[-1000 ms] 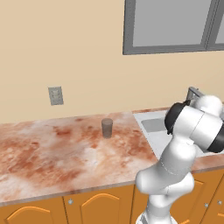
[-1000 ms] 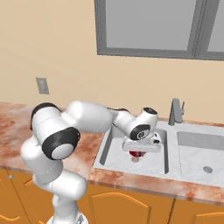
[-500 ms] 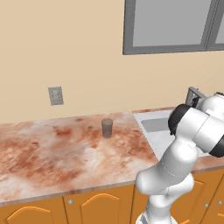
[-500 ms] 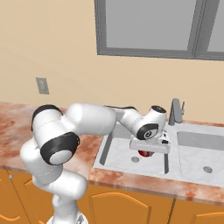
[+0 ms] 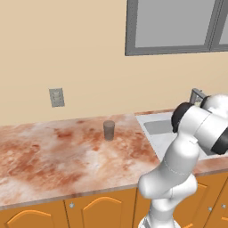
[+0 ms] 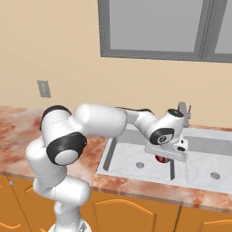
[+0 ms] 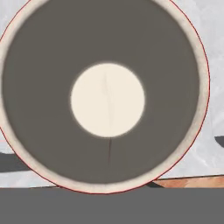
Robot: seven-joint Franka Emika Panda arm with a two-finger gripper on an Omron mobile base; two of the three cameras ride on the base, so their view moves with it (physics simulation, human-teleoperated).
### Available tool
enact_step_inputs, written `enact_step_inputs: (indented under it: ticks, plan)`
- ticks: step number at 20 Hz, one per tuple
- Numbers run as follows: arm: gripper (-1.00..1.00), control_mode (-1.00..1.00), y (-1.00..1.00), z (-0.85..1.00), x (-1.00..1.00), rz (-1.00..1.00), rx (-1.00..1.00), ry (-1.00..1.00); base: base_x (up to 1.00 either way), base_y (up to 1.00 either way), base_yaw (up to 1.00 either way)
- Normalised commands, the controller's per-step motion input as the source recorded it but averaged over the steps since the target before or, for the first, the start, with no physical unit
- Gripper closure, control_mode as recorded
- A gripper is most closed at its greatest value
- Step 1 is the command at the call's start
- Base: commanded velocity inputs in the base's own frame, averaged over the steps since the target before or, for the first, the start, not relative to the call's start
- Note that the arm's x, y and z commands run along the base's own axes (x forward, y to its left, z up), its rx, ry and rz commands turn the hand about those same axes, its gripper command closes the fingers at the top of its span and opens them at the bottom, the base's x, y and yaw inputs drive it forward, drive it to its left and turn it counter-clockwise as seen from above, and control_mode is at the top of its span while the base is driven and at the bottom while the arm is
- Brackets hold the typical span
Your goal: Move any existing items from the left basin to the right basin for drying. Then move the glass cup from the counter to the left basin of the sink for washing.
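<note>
The counter (image 5: 67,151) is stretching long and flat, its polished stone marbled in reddish-brown and cream, with orange wooden cabinet doors (image 5: 93,209) beneath showing arched panels. Set into it, the sink (image 6: 136,174) is lying as a light grey metal tray with a flat rim, split into two rectangular recesses, the left basin (image 6: 131,158) and the right basin (image 6: 208,165), with an angular grey faucet (image 6: 182,110) rising behind the divider. The white arm's claw (image 6: 164,156) is hanging over the ridge between the basins, gripping the glossy red mug (image 6: 161,158) narrowly at its top. From the hand camera the mug (image 7: 105,94) is appearing as a round mouth with a thin red edge, pale rim and cream floor. The glass cup (image 5: 108,130), a small straight-sided greyish translucent tumbler, is standing upright on the counter, well left of the sink.
</note>
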Motion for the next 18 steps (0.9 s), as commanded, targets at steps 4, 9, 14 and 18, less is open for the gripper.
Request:
enact_step_inputs:
  ticks: [4, 9, 14, 18]
  plan:
    - [1.0, -1.0, -0.4, 0.1, 0.0, -0.19, 0.0, 0.0, 0.0, 0.0, 0.0]
    - [1.0, -1.0, -0.32, -0.03, -0.01, -0.11, 0.0, 0.0, 0.0, 0.0, 0.0]
    - [1.0, -1.0, -0.2, 0.0, 0.0, -0.08, 0.0, 0.0, 0.0, 0.0, 0.0]
    - [1.0, -1.0, -0.23, 0.0, 0.0, -0.14, 0.0, 0.0, 0.0, 0.0, 0.0]
